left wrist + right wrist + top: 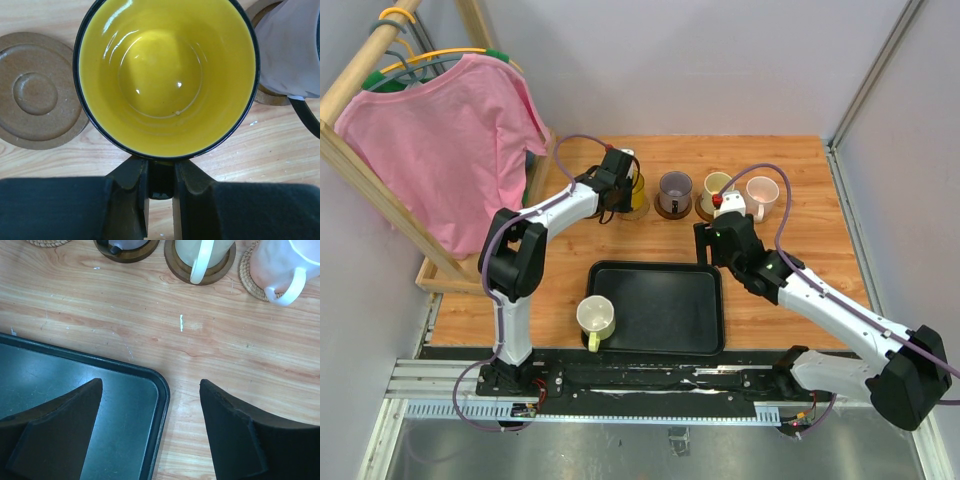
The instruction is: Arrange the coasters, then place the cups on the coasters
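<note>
The bright yellow cup [165, 75] fills the left wrist view, and my left gripper [161, 170] is shut on its dark handle. What lies under it is hidden. An empty dark brown coaster [35, 95] lies just left of it. The grey-purple cup [675, 188], the cream cup [717, 186] and the pink cup [761, 194] stand in a row, each on a coaster. The white cup [597, 318] sits at the black tray's [660, 310] left edge. My right gripper [151, 385] hangs open over the tray's far right corner, nothing between its fingers.
A tan woven coaster [47, 242] shows at the top left edge of the right wrist view. A wooden rack with a pink shirt [440, 140] stands at the table's left. Grey walls close in the back and right.
</note>
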Controlling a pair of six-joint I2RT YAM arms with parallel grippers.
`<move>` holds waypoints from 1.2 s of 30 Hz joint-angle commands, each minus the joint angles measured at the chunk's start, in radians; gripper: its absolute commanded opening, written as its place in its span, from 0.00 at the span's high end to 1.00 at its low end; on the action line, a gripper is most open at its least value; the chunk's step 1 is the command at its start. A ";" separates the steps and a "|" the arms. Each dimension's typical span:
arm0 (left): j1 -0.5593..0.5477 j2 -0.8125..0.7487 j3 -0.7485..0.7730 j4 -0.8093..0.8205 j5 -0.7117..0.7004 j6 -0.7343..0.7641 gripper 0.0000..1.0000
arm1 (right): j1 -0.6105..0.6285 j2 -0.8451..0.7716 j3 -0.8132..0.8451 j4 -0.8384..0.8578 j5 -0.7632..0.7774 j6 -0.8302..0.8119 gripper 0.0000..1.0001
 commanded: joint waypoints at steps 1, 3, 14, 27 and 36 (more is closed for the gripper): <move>0.001 -0.013 0.032 0.052 0.005 -0.022 0.99 | 0.000 0.003 0.015 0.025 0.008 -0.015 0.20; 0.001 -0.015 0.023 0.058 0.007 -0.030 1.00 | 0.000 0.004 0.012 0.027 0.007 -0.016 0.20; 0.000 -0.006 0.001 0.084 0.004 -0.056 1.00 | -0.004 0.007 0.005 0.027 -0.004 -0.021 0.20; 0.001 -0.016 -0.047 0.132 -0.003 -0.057 0.99 | -0.006 0.002 -0.002 0.030 -0.017 -0.011 0.20; 0.001 -0.016 -0.061 0.167 0.006 -0.057 0.99 | -0.007 0.006 -0.002 0.029 -0.023 -0.007 0.20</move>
